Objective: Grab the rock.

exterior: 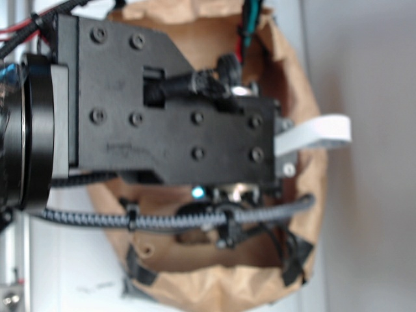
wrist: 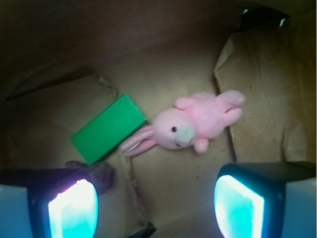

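In the wrist view the rock (wrist: 99, 174), a small lumpy dark-brown stone, lies on the brown paper floor just below the green block, partly hidden behind my left finger (wrist: 72, 210). My gripper (wrist: 156, 210) is open, with only bare paper between its glowing pads. The rock sits at the left finger's upper tip, outside the gap. In the exterior view the black gripper body (exterior: 169, 110) hangs over the paper bag and hides the rock.
A green rectangular block (wrist: 109, 129) lies left of centre. A pink plush bunny (wrist: 190, 124) lies in the middle. Crumpled brown paper walls (wrist: 262, 99) rise on all sides. Black cables (exterior: 195, 218) cross under the gripper body.
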You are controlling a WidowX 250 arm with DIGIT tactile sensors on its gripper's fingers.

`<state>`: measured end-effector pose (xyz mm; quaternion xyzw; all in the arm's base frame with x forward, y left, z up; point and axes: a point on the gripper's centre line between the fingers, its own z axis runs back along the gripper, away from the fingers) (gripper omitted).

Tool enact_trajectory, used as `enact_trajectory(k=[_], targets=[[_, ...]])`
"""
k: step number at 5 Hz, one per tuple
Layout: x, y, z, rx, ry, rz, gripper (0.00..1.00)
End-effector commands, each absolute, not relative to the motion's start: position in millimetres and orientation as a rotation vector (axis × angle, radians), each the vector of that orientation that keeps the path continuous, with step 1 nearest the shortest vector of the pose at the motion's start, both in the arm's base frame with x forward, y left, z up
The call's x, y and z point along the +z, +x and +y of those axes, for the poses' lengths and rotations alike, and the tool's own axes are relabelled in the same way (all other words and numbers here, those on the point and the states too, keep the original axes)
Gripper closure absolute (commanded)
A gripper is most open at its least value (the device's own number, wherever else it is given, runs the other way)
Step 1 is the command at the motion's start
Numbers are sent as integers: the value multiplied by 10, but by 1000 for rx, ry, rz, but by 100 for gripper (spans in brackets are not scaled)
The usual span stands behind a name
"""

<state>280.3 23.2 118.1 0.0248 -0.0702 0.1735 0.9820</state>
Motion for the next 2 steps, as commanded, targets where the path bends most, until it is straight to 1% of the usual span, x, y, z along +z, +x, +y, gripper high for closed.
enact_trajectory(k=[1,2], targets=[[1140,2739,176,395,-18,-139,0],[1077,2686,-1,437,-58,-155,0]])
